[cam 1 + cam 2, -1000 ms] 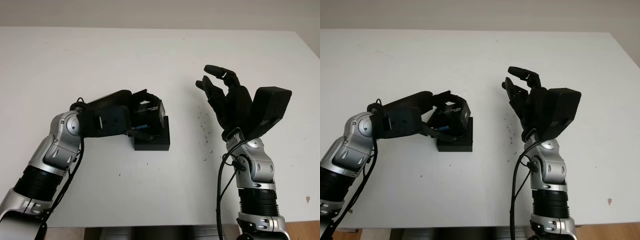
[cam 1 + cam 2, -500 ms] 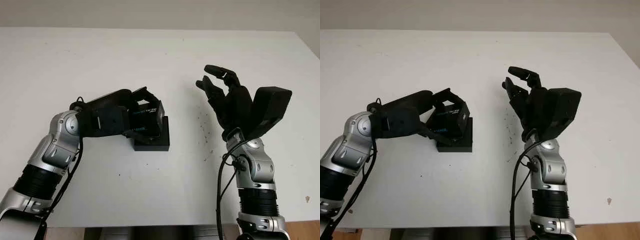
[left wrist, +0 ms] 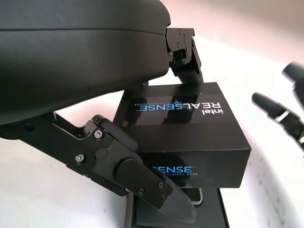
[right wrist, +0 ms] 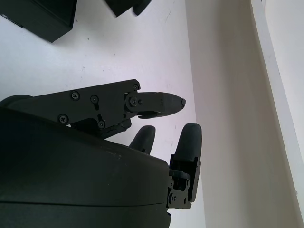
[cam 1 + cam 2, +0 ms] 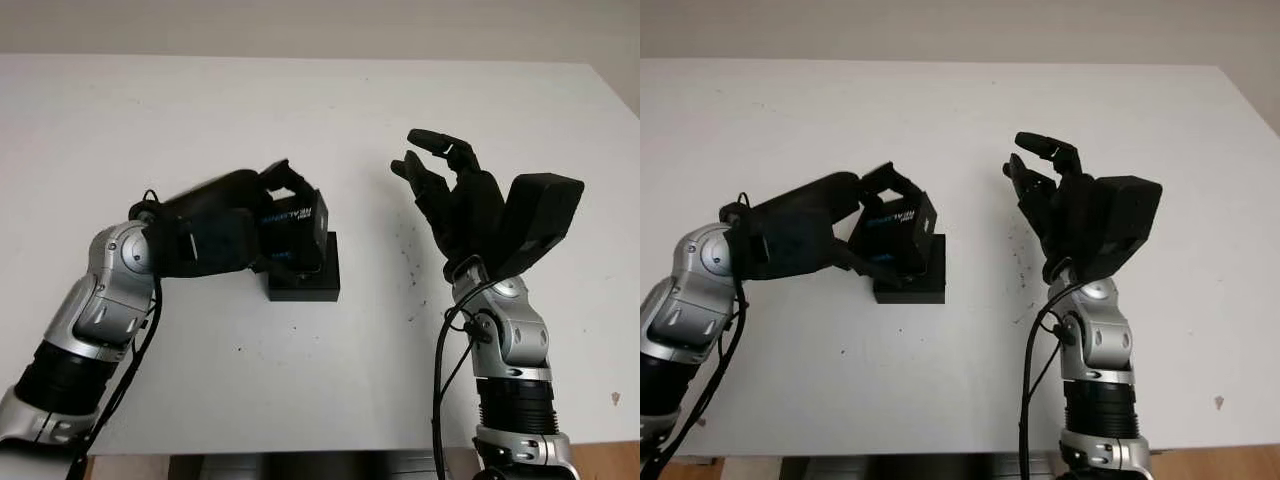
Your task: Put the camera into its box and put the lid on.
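On the white table (image 5: 320,390), the left hand (image 5: 215,235) grips the black rectangular cardboard lid printed "intel REALSENSE" (image 3: 185,121), its fingers (image 3: 183,52) closed around the far and near edges; the lid is tilted and held just above the black box base (image 5: 305,282), which sits flat on the table left of centre; the lid's lower edge overlaps the base's left part, but whether the two touch is hard to tell; in the left wrist view a small pale, silvery object (image 3: 192,195), probably the camera, lies in the base beneath the lid, though too little of it is visible to be sure; the right hand (image 5: 450,195) is raised above the table to the right of the box, well apart from it, open and holding nothing, palm turned towards the box; judging by this, the camera seems to be in and the lid is about to be seated; the main risk is misalignment, since the lid is tilted and sits off to the left of the base, so one wall could land on the base's rim and jam instead of sliding down around it; pressing down in that state could push the light base along the table or tip it, as nothing steadies it; the finger (image 3: 142,183) under the lid's near edge could also get trapped between lid and base, stopping the lid from closing fully.
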Available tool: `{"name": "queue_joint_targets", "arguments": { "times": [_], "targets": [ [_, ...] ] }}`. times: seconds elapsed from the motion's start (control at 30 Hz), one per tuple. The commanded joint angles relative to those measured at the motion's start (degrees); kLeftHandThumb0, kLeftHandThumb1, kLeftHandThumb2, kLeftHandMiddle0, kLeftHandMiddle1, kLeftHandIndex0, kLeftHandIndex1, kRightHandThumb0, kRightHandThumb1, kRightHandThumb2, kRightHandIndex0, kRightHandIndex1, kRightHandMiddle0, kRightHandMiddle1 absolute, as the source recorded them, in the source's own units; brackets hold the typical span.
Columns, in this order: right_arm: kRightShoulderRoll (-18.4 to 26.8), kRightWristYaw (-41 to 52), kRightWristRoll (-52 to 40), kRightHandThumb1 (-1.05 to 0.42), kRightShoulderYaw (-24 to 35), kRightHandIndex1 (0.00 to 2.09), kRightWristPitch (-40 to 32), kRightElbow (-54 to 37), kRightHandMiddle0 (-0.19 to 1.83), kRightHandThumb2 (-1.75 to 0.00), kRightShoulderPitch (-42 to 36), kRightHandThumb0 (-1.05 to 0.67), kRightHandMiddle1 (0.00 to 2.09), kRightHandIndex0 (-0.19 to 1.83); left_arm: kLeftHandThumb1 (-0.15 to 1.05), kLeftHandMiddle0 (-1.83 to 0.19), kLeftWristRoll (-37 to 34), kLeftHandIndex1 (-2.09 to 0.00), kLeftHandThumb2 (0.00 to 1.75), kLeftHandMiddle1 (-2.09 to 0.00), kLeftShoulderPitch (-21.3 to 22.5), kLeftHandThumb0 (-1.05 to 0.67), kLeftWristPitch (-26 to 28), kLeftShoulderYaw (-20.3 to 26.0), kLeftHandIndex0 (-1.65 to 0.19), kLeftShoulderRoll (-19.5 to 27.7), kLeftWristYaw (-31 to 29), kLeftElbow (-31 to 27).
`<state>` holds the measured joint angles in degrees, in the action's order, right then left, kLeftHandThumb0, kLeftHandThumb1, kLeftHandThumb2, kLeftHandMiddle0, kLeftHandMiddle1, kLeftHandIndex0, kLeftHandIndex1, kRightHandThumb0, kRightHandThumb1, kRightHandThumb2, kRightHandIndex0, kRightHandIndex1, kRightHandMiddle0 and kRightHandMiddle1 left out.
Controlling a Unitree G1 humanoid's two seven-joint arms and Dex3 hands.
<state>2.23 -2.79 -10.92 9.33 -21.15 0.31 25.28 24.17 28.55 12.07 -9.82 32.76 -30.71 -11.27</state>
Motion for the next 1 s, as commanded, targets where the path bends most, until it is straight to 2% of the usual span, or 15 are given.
{"name": "queue_joint_targets", "arguments": {
  "times": [0.0, 0.13, 0.3, 0.6, 0.7, 0.97],
  "targets": [
    [-0.2, 0.0, 0.0, -1.05, -0.1, 1.20, 0.7, -0.3, -0.09, -0.29, -0.1, -0.24, 1.46, 0.01, 1.05, -0.03, 1.7, -0.93, 0.06, -1.55, -1.9, -0.42, 0.4, 0.5, -0.05, 0.3, 1.3, -3.6],
    [-0.3, 0.2, 0.0, -1.05, -0.1, 1.21, 1.1, 0.0, -0.09, -0.29, -0.1, -0.24, 1.47, 0.01, 1.05, 0.07, 4.8, -0.89, 0.09, -1.56, -5.1, -0.43, 1.7, 0.8, -0.02, -0.2, 3.4, -8.6],
    [-0.5, 0.1, 0.1, -1.05, -0.1, 1.22, 1.6, 0.1, -0.09, -0.28, -0.2, -0.24, 1.47, 0.02, 1.05, 0.13, 5.8, -0.88, 0.10, -1.64, -7.1, -0.42, 1.6, 0.8, 0.00, -0.7, 5.0, -9.8],
    [-1.0, -0.3, 0.1, -1.05, 0.0, 1.21, 1.5, 0.4, -0.08, -0.28, 0.1, -0.23, 1.45, 0.04, 1.05, 0.11, 9.3, -0.87, 0.13, -1.63, -7.2, -0.45, 2.7, -0.6, 0.02, -0.3, 3.4, -9.4],
    [-1.1, -0.3, 0.1, -1.05, -0.1, 1.20, 1.5, 0.3, -0.07, -0.28, 0.1, -0.24, 1.45, 0.04, 1.05, 0.13, 9.0, -0.87, 0.13, -1.65, -7.2, -0.46, 4.4, -0.9, 0.02, -1.9, 2.9, -8.9],
    [-1.3, -0.7, 0.2, -1.05, 0.0, 1.19, 1.1, 0.0, -0.07, -0.28, 0.1, -0.23, 1.45, 0.05, 1.05, 0.12, 6.3, -0.90, 0.12, -1.53, -6.6, -0.45, 9.5, -1.7, 0.07, -6.0, 1.8, -7.5]
  ]
}}
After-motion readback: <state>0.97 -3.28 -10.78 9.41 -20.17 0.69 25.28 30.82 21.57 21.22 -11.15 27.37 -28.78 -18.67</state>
